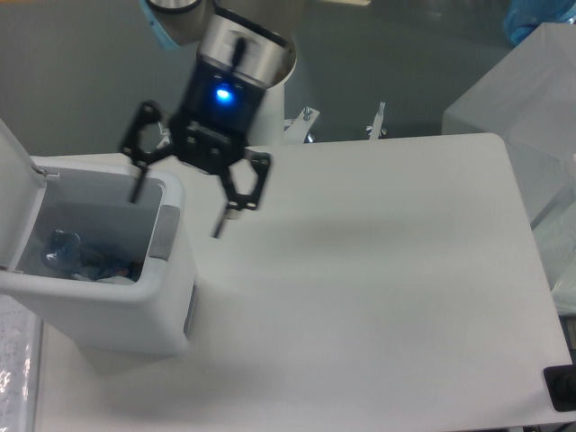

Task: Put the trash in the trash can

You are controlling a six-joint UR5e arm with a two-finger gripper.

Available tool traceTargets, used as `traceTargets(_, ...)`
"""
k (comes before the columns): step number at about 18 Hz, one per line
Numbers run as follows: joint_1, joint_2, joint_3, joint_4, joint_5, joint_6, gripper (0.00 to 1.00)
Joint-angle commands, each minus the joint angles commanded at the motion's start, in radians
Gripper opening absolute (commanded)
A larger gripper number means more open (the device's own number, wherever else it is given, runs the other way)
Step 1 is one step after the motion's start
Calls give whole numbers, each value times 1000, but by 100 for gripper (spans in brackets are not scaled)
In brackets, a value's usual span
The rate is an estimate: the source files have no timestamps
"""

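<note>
One bottle lies inside the trash can — the tool, fingers spread and empty, should clear the rim squarely above the worktop.

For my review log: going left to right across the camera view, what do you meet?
Open flip lid → plastic bottle inside the trash can → grey latch panel → open claw → bare table.

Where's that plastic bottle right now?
The bottle lies inside the open trash can at the table's left edge, low in the bin, with the empty open gripper above and to its right.
</note>
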Motion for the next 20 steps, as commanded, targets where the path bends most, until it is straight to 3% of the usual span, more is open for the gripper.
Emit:
traceTargets(5, 112, -69, -11, 3, 75, 196, 100)
traceTargets(8, 144, -107, -12, 3, 98, 408, 100)
traceTargets(14, 152, -147, -51, -3, 314, 681, 100)
traceTargets(20, 149, -215, -43, -14, 464, 838, 100)
